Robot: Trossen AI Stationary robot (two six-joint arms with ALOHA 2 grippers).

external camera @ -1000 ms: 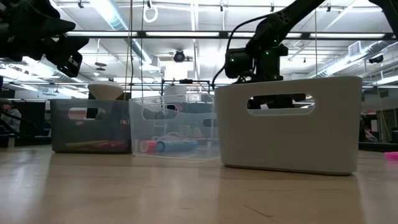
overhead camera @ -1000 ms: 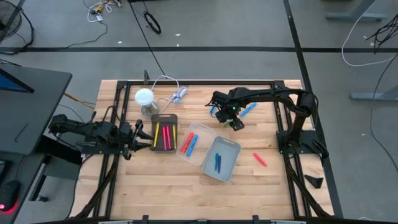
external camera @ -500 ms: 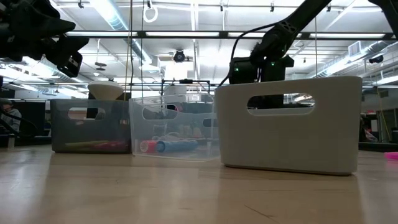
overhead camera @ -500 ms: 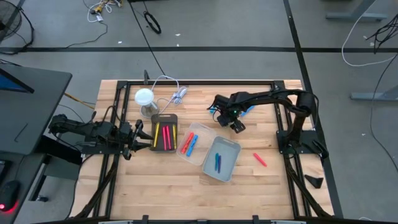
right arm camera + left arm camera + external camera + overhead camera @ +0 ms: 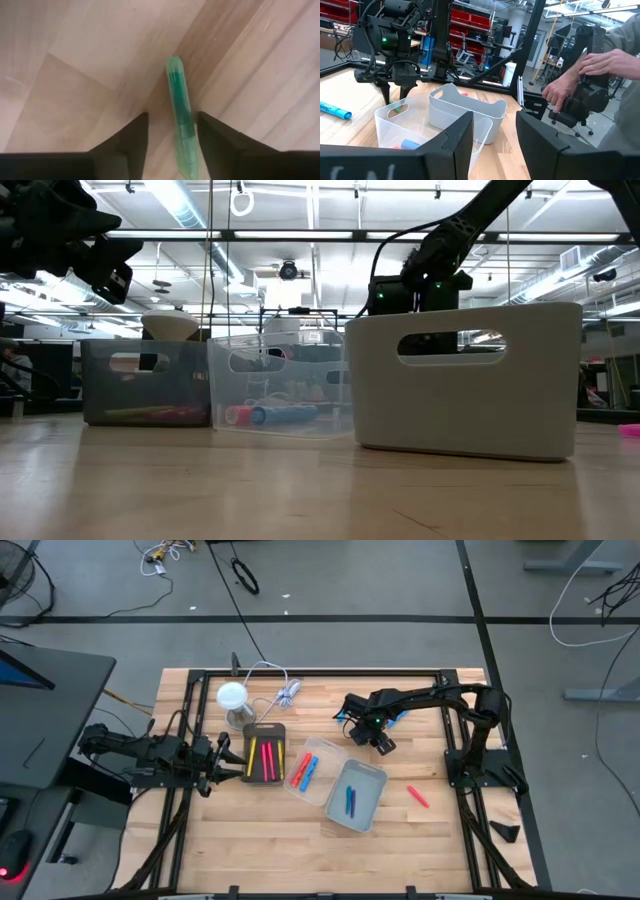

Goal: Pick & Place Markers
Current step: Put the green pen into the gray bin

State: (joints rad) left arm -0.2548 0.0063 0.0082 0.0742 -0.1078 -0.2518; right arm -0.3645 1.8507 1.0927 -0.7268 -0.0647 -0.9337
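At the left edge of the desk point(image 5: 260, 840) the left hand point(image 5: 222, 762) is being kept idle, raised beside the dark bin point(image 5: 264, 755), its fingers standing apart with nothing between them. Yellow and red markers point(image 5: 259, 758) are lying in that dark bin; red and blue ones are resting in the clear bin point(image 5: 331, 752) next to it, and two blue markers point(image 5: 350, 802) in the grey bin point(image 5: 372, 776). Behind the bins the right hand point(image 5: 171, 131) is being lowered onto the desk, its fingers standing part-way apart on either side of a green marker point(image 5: 181, 116) lying flat on the wood; whether they are touching it cannot be told. A red marker point(image 5: 417, 796) is lying alone further right.
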